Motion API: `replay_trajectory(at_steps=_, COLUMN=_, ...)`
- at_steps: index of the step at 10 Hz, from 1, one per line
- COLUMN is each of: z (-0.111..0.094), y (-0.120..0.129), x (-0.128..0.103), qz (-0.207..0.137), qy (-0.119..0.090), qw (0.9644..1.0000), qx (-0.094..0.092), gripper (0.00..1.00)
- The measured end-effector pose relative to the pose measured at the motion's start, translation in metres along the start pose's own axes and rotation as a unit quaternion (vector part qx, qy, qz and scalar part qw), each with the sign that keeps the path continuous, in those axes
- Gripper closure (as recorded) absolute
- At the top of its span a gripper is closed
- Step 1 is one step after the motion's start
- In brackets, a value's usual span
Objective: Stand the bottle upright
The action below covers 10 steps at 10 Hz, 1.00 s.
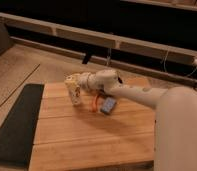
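The bottle is a small cream cylinder, standing nearly upright on the wooden table at its far left part. Its base is at or just above the wood. My gripper comes in from the right, is at the bottle's upper end and is shut on it. The white arm runs back to the right. The bottle's cap shows just left of the gripper.
A thin orange stick and a blue-grey flat block lie just right of the bottle, under the arm. A dark mat lies left of the table. A dark rail and wall run behind.
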Motion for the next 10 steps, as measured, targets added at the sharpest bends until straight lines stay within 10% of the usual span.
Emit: replay_trajectory(at_steps=10, z=-0.0003, y=0.0064, x=0.0037, qz=-0.026, qy=0.007, qw=0.9996, qx=-0.011, gripper=1.0)
